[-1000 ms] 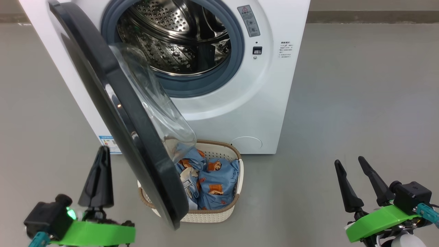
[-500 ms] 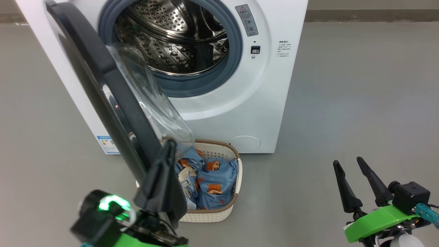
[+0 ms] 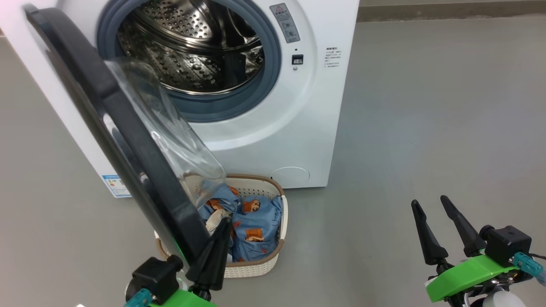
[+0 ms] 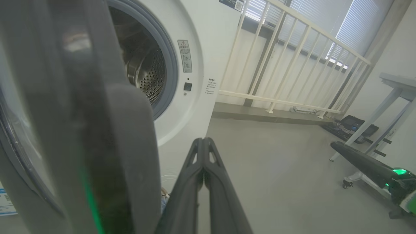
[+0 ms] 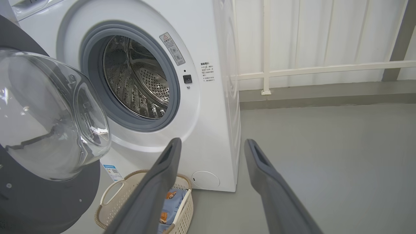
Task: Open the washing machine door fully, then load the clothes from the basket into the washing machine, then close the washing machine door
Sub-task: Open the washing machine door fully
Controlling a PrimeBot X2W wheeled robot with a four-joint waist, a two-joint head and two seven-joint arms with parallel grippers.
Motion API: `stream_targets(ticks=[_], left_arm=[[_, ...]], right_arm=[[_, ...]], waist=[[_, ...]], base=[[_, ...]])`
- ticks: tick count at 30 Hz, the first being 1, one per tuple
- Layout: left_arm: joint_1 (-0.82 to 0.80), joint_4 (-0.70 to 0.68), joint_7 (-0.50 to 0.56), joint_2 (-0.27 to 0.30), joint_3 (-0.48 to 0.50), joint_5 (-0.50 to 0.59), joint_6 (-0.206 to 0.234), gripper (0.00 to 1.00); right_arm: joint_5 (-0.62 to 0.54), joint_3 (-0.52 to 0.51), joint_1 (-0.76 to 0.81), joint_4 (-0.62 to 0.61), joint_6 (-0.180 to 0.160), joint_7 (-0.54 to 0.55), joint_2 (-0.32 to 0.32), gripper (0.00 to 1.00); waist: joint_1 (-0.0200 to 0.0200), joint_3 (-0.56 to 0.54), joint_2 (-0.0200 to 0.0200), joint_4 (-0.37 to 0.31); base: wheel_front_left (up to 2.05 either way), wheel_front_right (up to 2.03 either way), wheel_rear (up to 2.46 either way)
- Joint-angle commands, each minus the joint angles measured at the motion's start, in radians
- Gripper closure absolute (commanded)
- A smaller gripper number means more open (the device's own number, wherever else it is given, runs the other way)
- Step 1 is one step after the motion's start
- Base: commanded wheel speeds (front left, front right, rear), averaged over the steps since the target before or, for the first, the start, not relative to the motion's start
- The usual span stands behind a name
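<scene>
Two states: my left gripper (image 3: 225, 225) is clenched on nothing, just beside the lower edge of the door (image 3: 128, 136) (it hangs over the basket (image 3: 256, 266)); right gripper (image 3: 428, 202) spread, empty. Clothes (image 3: 258, 217) lie in the basket.

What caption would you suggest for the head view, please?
Shut left gripper by the open washing machine door; clothes in the basket.

The left gripper (image 3: 225, 226) and the right gripper (image 3: 428, 201) each have 2 long black fingers (image 3: 428, 238) that taper to a point, fixed on a bright green mount (image 3: 469, 275). Beside each mount sits a black box (image 3: 507, 243) with a teal plug (image 3: 527, 261).
</scene>
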Motion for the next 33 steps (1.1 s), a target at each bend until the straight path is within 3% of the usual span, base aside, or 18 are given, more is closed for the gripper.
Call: stream_targets(ticks=[1,13,33], left_arm=[[-0.032,-0.010,-0.007,0.003,0.031,-0.010,-0.001,1.00],[-0.072,0.103,-0.032,0.000,0.057,-0.031,0.010,1.00],[-0.036,0.066,-0.029,0.037,0.089,-0.022,0.036,1.00]], right_arm=[[0.002,0.020,-0.031,-0.022,0.002,-0.012,-0.012,0.00],[0.003,0.025,-0.028,-0.012,0.002,-0.012,-0.002,0.00],[0.014,0.030,-0.032,-0.004,0.002,-0.012,0.025,0.00]], waist=[[0.0000,0.003,0.0000,-0.005],[0.0000,0.005,0.0000,0.011],[0.0000,0.011,0.0000,0.191]], base=[[0.00,0.00,0.00],[0.00,0.00,0.00],[0.00,0.00,0.00]])
